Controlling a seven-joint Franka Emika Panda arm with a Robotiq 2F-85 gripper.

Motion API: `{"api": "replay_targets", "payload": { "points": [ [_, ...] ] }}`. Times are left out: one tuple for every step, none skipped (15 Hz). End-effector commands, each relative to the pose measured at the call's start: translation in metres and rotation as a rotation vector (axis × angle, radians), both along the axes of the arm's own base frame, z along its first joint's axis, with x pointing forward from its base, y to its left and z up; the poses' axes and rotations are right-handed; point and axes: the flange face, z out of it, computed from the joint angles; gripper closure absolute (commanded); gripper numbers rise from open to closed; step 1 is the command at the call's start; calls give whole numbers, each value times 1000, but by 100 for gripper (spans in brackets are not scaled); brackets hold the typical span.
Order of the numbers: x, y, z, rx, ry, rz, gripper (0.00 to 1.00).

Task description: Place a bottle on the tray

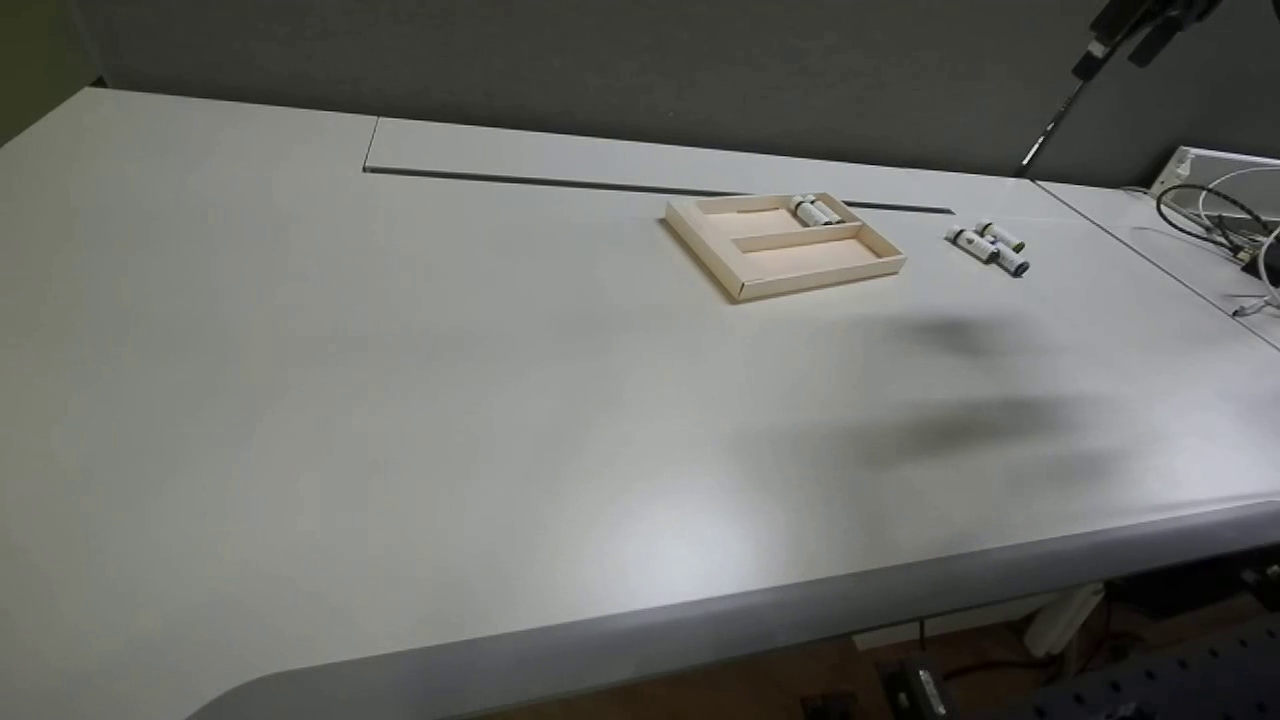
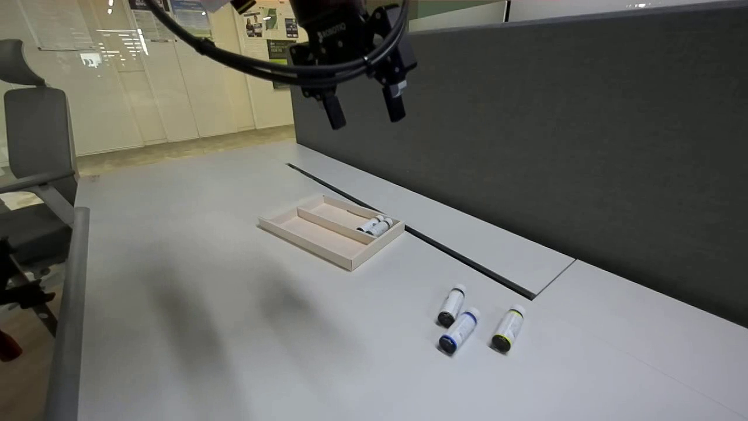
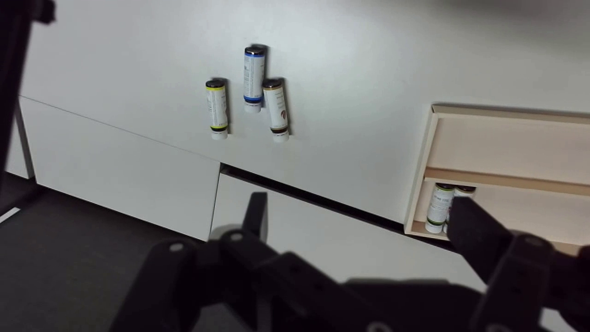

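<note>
Three tiny white bottles lie on the table: one with yellow bands (image 2: pixel 508 328), one with blue bands (image 2: pixel 459 331) and one with brown bands (image 2: pixel 452 305). In the wrist view, the blue-banded bottle (image 3: pixel 253 76) and brown-banded bottle (image 3: pixel 276 108) lie close together, the yellow-banded one (image 3: pixel 216 108) apart. The tan wooden tray (image 2: pixel 305 245) has a divider. Two similar bottles lie side by side in one compartment (image 3: pixel 440 207); a finger partly hides one in the wrist view. My gripper (image 2: pixel 365 115) is open and empty, high above the table; its fingers (image 3: pixel 359 200) are wide apart.
A dark grey partition (image 2: pixel 526 146) stands along the table's back edge. A black slot (image 2: pixel 467 263) runs along the table behind the tray. Cables (image 1: pixel 1220 220) lie at the table's far end. A black cable (image 2: pixel 280 70) hangs from the arm. A chair (image 2: pixel 41 134) stands beside the table.
</note>
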Motion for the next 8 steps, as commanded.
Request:
{"api": "replay_targets", "payload": {
  "points": [
    [1,2,1,0,1,1,0],
    [2,3,1,0,0,3,0],
    [2,4,1,0,0,4,0],
    [2,4,1,0,0,5,0],
    [2,4,1,0,0,5,0],
    [2,4,1,0,0,5,0],
    [11,-3,0,-6,-3,-1,0],
    [23,-14,0,-22,-17,-37,0]
  ]
}}
